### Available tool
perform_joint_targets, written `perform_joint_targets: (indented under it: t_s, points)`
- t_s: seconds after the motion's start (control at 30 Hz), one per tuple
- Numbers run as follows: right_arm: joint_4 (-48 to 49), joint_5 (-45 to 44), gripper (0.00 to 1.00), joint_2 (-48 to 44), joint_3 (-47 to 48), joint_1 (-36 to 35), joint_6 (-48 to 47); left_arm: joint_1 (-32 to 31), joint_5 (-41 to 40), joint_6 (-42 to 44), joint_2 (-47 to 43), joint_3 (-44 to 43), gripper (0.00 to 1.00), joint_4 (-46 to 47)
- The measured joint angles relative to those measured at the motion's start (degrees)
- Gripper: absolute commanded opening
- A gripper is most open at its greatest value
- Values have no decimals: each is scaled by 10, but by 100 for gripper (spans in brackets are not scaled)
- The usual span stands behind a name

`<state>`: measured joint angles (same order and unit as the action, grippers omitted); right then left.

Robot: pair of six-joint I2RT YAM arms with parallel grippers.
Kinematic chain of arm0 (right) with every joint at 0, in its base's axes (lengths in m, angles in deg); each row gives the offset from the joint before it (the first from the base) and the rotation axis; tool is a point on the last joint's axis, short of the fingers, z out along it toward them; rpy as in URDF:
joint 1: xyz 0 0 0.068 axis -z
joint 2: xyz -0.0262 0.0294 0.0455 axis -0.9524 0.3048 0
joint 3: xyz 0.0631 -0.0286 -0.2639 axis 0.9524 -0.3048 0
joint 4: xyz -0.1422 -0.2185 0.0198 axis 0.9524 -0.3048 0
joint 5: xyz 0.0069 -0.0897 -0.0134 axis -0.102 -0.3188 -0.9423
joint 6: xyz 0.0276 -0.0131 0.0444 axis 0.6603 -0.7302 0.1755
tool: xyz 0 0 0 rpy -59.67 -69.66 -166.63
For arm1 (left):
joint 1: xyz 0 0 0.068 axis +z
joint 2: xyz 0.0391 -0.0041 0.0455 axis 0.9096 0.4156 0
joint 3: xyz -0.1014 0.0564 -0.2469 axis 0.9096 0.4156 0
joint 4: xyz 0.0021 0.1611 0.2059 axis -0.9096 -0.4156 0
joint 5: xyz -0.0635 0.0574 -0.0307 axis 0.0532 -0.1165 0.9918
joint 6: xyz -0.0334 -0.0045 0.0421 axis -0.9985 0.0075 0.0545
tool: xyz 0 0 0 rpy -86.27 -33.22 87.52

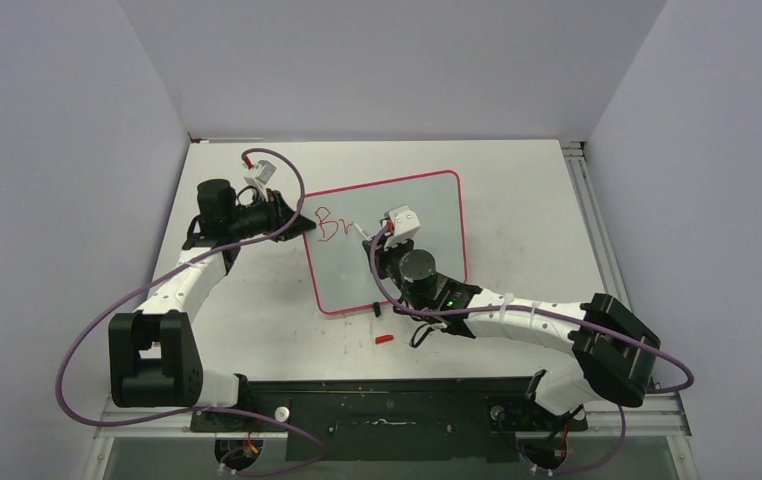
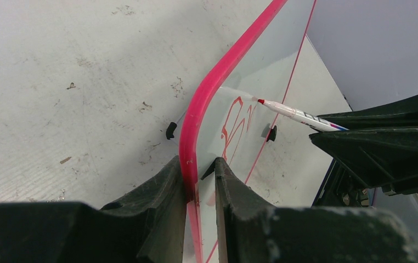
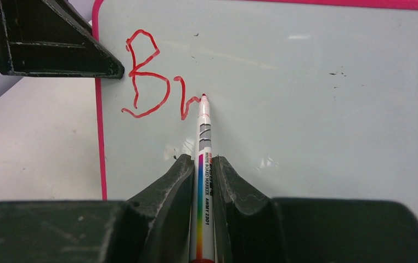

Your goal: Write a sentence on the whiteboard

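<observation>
The whiteboard [image 1: 427, 200] is being held mid-desk, nearer the far edge, its left frame being pinched by the left gripper [image 2: 198, 170]. A marker [image 3: 204, 129] is being clenched by the right gripper [image 3: 202, 164], its tip touching the sentence [image 3: 152, 82] (only "Br" showing).

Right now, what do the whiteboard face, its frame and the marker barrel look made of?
The whiteboard face looks like a smooth, glossy coated sheet, maybe melamine or painted steel; it shows soft glare patches. The frame is probably moulded plastic: rounded edge, uniform pink, slight sheen. The marker barrel looks like white plastic with a printed label and colour band.
</observation>
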<state>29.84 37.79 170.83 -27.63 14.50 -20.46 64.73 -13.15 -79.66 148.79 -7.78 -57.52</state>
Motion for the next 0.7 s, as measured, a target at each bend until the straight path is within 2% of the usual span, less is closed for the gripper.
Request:
perform_joint_targets:
  t_s: [0.7]
  points:
    - [3, -1, 5, 5, -14, -1, 16, 0, -1, 0, 0, 0, 16, 0]
